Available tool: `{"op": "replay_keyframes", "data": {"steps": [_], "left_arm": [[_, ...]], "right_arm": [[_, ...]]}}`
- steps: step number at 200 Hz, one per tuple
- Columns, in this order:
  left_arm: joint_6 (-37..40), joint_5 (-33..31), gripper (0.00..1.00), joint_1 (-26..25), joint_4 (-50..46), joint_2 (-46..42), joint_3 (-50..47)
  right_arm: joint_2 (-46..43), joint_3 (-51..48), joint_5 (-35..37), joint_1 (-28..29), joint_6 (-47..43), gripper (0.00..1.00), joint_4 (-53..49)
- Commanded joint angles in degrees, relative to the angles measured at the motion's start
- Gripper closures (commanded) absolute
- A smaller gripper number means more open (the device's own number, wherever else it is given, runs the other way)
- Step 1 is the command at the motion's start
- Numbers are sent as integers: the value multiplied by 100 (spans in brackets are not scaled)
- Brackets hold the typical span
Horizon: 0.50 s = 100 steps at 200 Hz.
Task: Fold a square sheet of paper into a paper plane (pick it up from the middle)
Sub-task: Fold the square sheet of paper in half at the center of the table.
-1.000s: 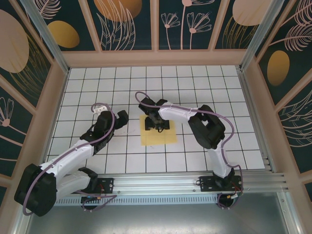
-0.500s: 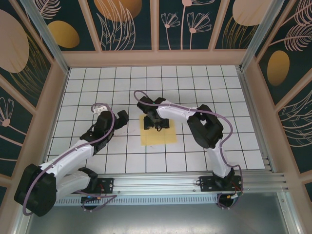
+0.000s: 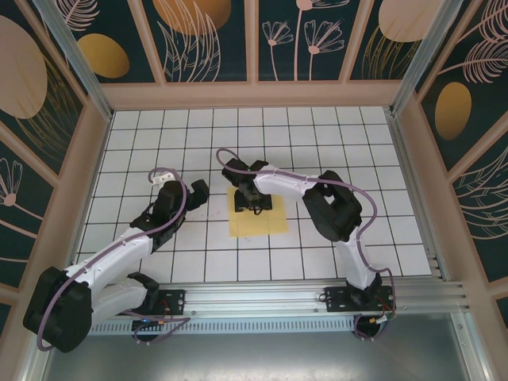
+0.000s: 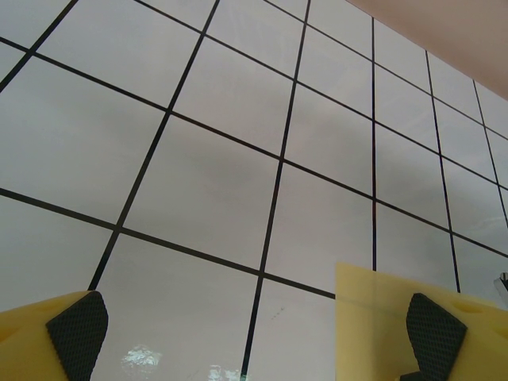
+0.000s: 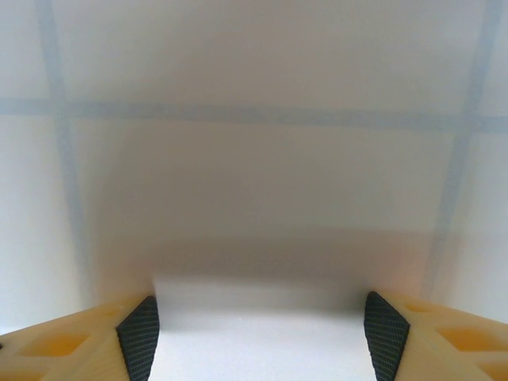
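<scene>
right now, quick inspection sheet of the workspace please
surface: white grid-tiled table, flat
job's things: square sheet of paper lying flat mid-table as a plain square
clutter: nothing seen
grippers: left gripper wide open above bare tiles beside the sheet; right gripper open, low over the sheet, contact unclear
cables: purple cable looped along each arm
surroundings: floral wall panels in a wooden frame; metal rail at the near edge

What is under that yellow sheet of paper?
The white gridded table: the square sheet of paper lies flat on it, and grid lines seem to show faintly through. The right gripper covers the sheet's far part from above.
</scene>
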Motion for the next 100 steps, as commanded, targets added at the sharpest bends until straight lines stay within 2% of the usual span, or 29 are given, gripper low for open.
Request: {"op": "replay_keyframes", "data": {"steps": [1,26,60,100], "left_arm": [[54,-57,2,33,-92,-77,-37],[50,-48,1,33,-105,-85,-28],[39,-30,1,33,-105,-83,-11],[41,-6,2,33,-99,-50,42]], "right_arm": [[213,-315,-94,4,-56,31,-138],[120,-417,-205,-58,-107,32,-43],[59,-168,28,-6,-131,20,-259],[-13,97,416,30,-135,14,-475]]}}
